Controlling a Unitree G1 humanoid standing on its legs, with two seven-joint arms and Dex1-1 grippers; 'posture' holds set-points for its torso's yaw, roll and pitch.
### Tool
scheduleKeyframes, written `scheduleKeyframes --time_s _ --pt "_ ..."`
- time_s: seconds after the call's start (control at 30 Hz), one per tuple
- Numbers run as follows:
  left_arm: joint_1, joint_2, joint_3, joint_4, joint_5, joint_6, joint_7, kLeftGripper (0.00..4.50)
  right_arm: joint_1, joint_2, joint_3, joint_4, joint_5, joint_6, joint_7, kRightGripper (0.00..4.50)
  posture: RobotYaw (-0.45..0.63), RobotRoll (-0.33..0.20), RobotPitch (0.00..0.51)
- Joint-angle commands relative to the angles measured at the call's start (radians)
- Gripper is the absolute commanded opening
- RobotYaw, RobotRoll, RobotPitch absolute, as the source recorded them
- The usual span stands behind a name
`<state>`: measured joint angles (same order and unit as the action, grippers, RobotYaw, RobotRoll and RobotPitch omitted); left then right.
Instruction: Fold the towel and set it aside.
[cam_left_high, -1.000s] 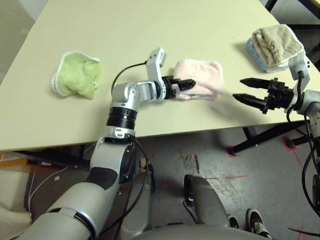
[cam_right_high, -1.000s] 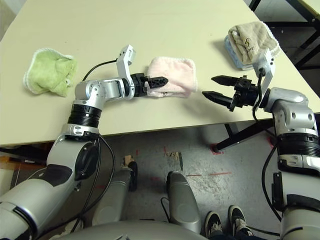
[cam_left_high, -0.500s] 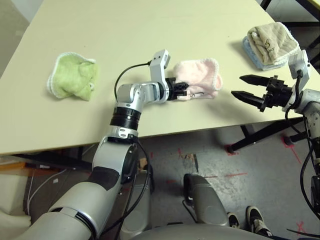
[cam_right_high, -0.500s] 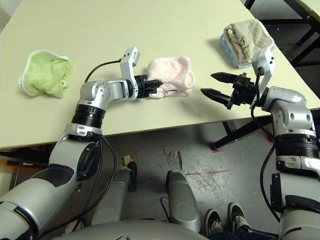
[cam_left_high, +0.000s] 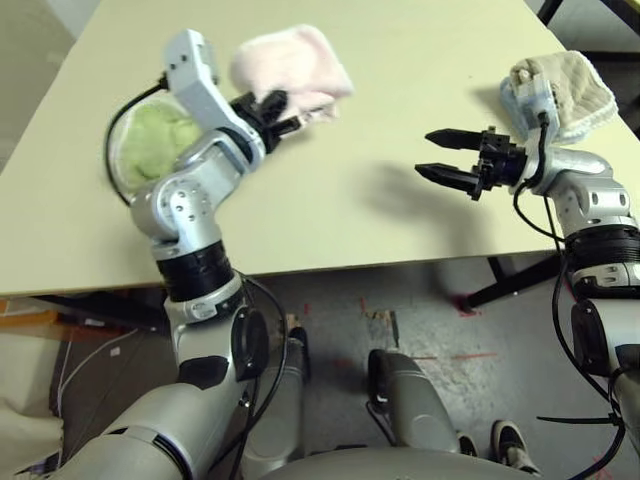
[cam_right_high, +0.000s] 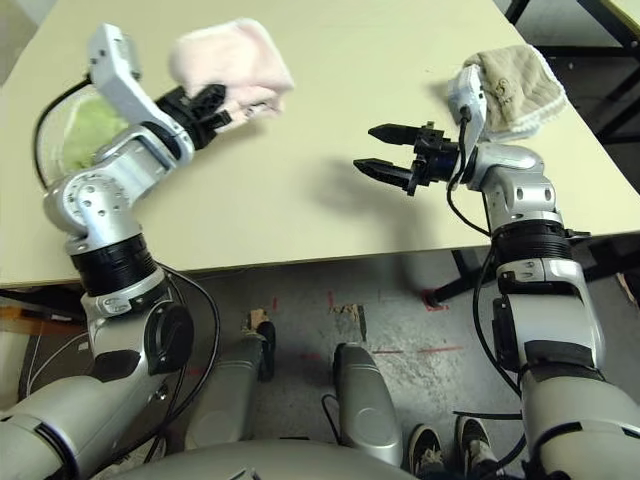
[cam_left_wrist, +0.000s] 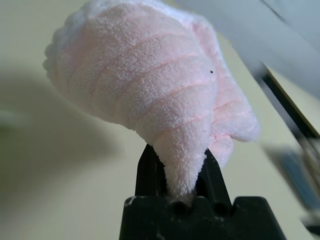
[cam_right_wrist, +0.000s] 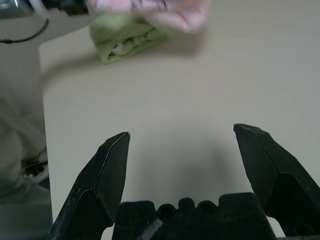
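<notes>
The pale pink towel (cam_left_high: 295, 65) hangs bunched in the air above the far left part of the table (cam_left_high: 330, 215), lifted off the surface. My left gripper (cam_left_high: 272, 110) is shut on a lower fold of it; in the left wrist view the two black fingers (cam_left_wrist: 147, 167) pinch the towel (cam_left_wrist: 145, 85) between them. My right gripper (cam_left_high: 428, 153) hovers open over the table's right half, well apart from the towel, with nothing between its fingers (cam_right_wrist: 112, 160). The towel (cam_right_wrist: 170, 10) shows far ahead of it in the right wrist view.
A light-green fluffy cloth (cam_left_high: 150, 140) lies at the table's left, partly behind my raised left arm and just below the held towel. A beige towel on a blue layer (cam_left_high: 565, 85) sits at the right edge, behind my right wrist.
My left gripper shut on the pink towel and lifted it off the table, up and to the left toward the green cloth. My right gripper moved left over the table, still open.
</notes>
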<state>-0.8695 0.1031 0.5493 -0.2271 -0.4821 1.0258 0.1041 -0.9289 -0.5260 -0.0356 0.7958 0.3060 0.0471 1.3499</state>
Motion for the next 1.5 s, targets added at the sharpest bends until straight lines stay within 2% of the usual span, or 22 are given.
scheduleKeyframes --time_s 0.03,0.2,0.37,0.53,0.7,0.77,0.93,0.97,1.07,1.13,1.33,1.37,1.43,1.5 --pt "-0.005 0.031 0.039 -0.009 -0.003 -0.054 0.041 0.01 -0.028 0.015 0.011 0.068 -0.029 -0.043 0.023 4.50 0.24 0.000 0.183" --pt "0.016 0.078 0.060 0.050 -0.002 -0.106 0.057 0.01 -0.066 0.034 0.010 0.129 -0.050 -0.074 0.032 4.50 0.24 0.000 0.181" --pt "0.059 0.074 0.070 0.103 0.004 -0.151 0.087 0.01 -0.075 0.036 0.006 0.149 -0.058 -0.088 0.037 4.50 0.24 0.000 0.181" --pt "0.080 0.065 0.089 0.140 -0.026 -0.134 0.125 0.01 -0.071 0.025 0.000 0.148 -0.065 -0.089 0.033 4.50 0.21 0.000 0.183" --pt "0.115 0.071 0.083 0.138 -0.028 -0.066 0.162 1.77 -0.067 0.026 -0.002 0.143 -0.065 -0.088 0.027 4.50 0.21 0.000 0.179" --pt "0.124 0.100 0.069 0.109 -0.033 -0.008 0.157 2.52 -0.065 0.030 -0.001 0.141 -0.066 -0.089 0.023 4.50 0.21 0.000 0.179" --pt "0.149 0.209 0.062 0.013 -0.095 0.233 0.097 4.36 -0.066 0.037 -0.002 0.148 -0.068 -0.093 0.017 4.50 0.22 0.000 0.180" --pt "0.151 0.240 0.066 -0.007 -0.111 0.303 0.079 4.46 -0.068 0.039 -0.001 0.151 -0.069 -0.094 0.017 4.50 0.23 0.000 0.180" --pt "0.146 0.318 0.084 -0.057 -0.155 0.501 0.010 4.46 -0.072 0.045 0.000 0.160 -0.071 -0.098 0.016 4.50 0.24 0.000 0.180" --pt "0.154 0.371 0.086 -0.080 -0.197 0.576 -0.034 4.46 -0.076 0.048 0.000 0.167 -0.073 -0.102 0.015 4.50 0.24 0.000 0.180" --pt "0.316 0.691 0.014 -0.154 -0.516 0.589 -0.232 4.46 -0.085 0.050 -0.008 0.189 -0.078 -0.114 -0.005 4.50 0.25 0.000 0.179" --pt "0.365 0.753 0.011 -0.214 -0.588 0.589 -0.312 4.46 -0.087 0.046 -0.023 0.196 -0.073 -0.113 -0.033 4.50 0.25 0.000 0.179" --pt "0.419 0.815 0.020 -0.306 -0.679 0.589 -0.428 4.46 -0.091 0.040 -0.051 0.209 -0.064 -0.111 -0.081 4.50 0.24 0.000 0.176" --pt "0.439 0.834 0.035 -0.357 -0.722 0.528 -0.503 4.46 -0.100 0.029 -0.093 0.225 -0.051 -0.115 -0.154 4.50 0.24 0.000 0.175"
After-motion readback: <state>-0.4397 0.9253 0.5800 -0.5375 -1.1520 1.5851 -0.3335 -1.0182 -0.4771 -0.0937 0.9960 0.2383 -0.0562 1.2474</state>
